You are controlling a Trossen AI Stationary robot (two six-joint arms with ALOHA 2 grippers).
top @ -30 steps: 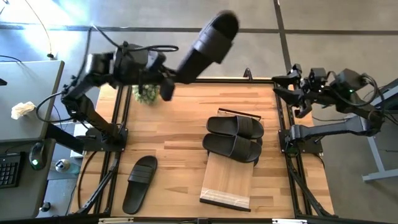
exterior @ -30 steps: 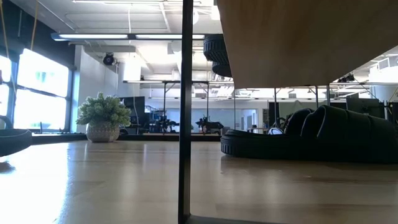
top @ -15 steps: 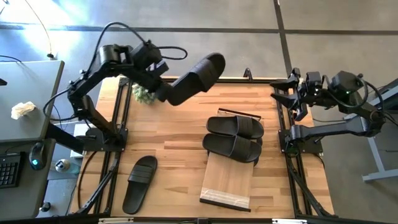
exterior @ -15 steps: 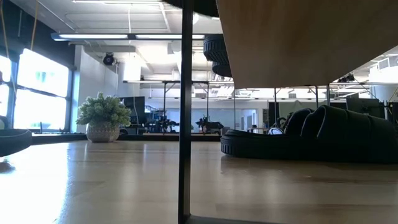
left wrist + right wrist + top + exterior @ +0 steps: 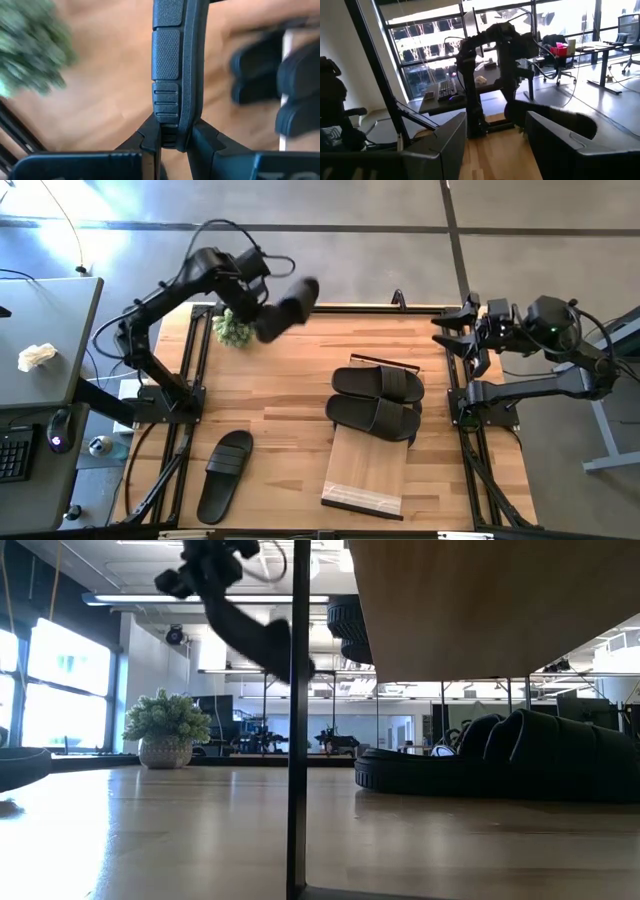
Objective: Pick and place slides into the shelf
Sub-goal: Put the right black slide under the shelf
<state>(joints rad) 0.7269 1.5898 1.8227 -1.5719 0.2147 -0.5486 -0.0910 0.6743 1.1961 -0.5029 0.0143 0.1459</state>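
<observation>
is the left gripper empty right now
No, the left gripper is shut on the edge of a black slide, held above the table near the potted plant.

I count at least five slides in all: one pinched edge-on in my left gripper [image 5: 262, 323] above the far left corner of the tabletop [image 5: 290, 395], two side by side on the far end of the shelf [image 5: 367, 470], at least one on the tabletop under it, and one lying alone near the tabletop's near left corner. There is one shelf, one potted plant [image 5: 232, 330] at the far left corner, and my two arms.
</observation>
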